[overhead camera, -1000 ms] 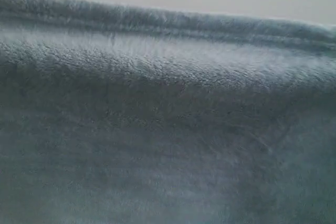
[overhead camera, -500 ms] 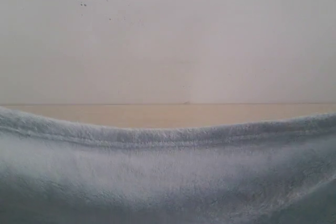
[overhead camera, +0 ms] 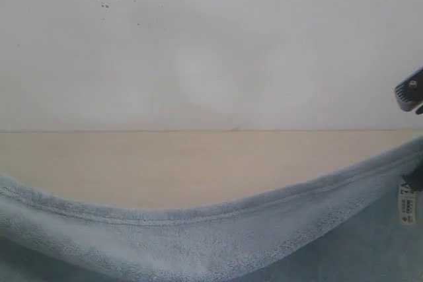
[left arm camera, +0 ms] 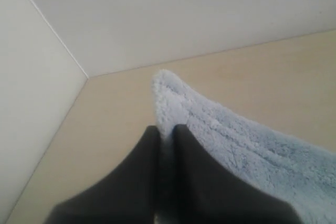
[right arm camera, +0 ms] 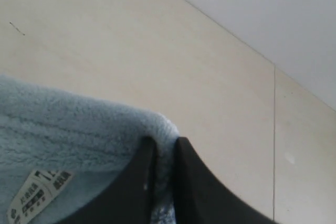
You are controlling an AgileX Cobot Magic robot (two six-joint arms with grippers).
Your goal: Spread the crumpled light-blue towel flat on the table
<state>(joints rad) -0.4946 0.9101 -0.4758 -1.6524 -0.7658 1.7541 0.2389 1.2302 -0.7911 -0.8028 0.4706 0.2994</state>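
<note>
Looking at a fluffy pale-blue towel [overhead camera: 198, 246], held up over the table [overhead camera: 198, 163] by two corners. Sags in the middle like a big smile, with the hemmed edge on top. Sits higher at the right end than in the middle. Cannot tell if the bottom part touches the table. Behind it, lots of plain beige tabletop, then an off-white wall [overhead camera: 198, 51] with a few tiny dark specks.

On the left side: left gripper [left arm camera: 167, 132] pinched tight on one towel corner. Two dark fingers close together, with fluffy cloth squeezed between them and poking out past the tips.

On the right side: right gripper [right arm camera: 164, 144] clamped on the other corner the same way, with just a thin bit of towel between the fingers. In the outside view, only a small black piece [overhead camera: 410, 90] of that arm at the right edge.

Near the right corner, a small white label [right arm camera: 37, 196] fixed on the towel. Dark print on it in little rows, but too blurry to read. In the outside view, hangs just below the held corner, tall and narrow. Cannot tell any word or brand.
</note>
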